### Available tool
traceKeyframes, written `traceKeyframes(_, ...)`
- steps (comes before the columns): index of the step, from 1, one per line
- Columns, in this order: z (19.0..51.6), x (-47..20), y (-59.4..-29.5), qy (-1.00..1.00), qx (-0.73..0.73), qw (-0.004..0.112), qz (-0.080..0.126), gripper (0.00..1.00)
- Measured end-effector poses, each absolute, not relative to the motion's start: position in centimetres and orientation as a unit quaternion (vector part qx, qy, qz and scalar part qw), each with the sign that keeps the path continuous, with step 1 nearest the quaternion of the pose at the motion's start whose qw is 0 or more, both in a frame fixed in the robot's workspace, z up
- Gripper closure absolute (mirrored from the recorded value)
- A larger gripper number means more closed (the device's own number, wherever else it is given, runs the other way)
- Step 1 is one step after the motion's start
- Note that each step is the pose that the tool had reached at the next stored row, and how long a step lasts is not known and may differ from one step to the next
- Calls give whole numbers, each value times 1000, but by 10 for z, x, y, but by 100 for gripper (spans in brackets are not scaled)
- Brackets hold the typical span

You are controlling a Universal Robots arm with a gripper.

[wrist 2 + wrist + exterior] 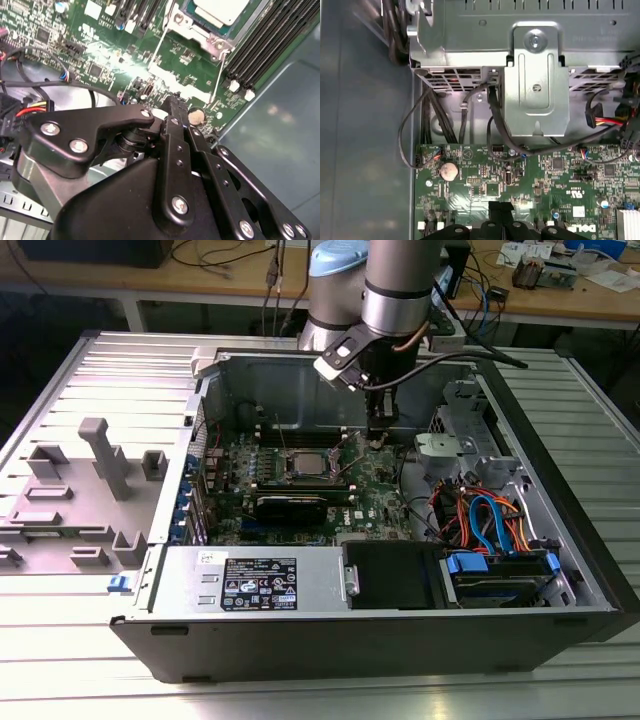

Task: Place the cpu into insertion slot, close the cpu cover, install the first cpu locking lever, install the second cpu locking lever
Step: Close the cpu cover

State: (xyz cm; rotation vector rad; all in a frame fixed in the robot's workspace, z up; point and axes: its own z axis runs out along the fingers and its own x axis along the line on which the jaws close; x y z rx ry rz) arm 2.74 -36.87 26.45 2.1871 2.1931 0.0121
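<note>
Soft, even overhead light fills the exterior view, and the inside of the case (290,365) sits in mild shadow. In the second wrist view the cpu (220,9) glares near-white, pale glare streaks the board (100,65), and dull highlights edge the gripper (174,101).

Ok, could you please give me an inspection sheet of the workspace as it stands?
Surface: ribbed metal table carrying an open computer case.
Job's things: cpu lies in the insertion slot, silver top showing.
Clutter: grey plastic fixture on the table at the exterior view's left.
Grippers: gripper, fingers shut, nothing held, low over the green board beside the slot.
Cables: orange and blue cables inside the case; black cables by a metal bracket.
Surroundings: wooden bench behind the table.
</note>
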Motion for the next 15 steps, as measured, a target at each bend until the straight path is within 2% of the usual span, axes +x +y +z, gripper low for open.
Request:
traceKeyframes(8,249,31,-368,710,704,16,-2,89)
traceKeyframes(15,249,21,-368,714,700,15,-3,89)
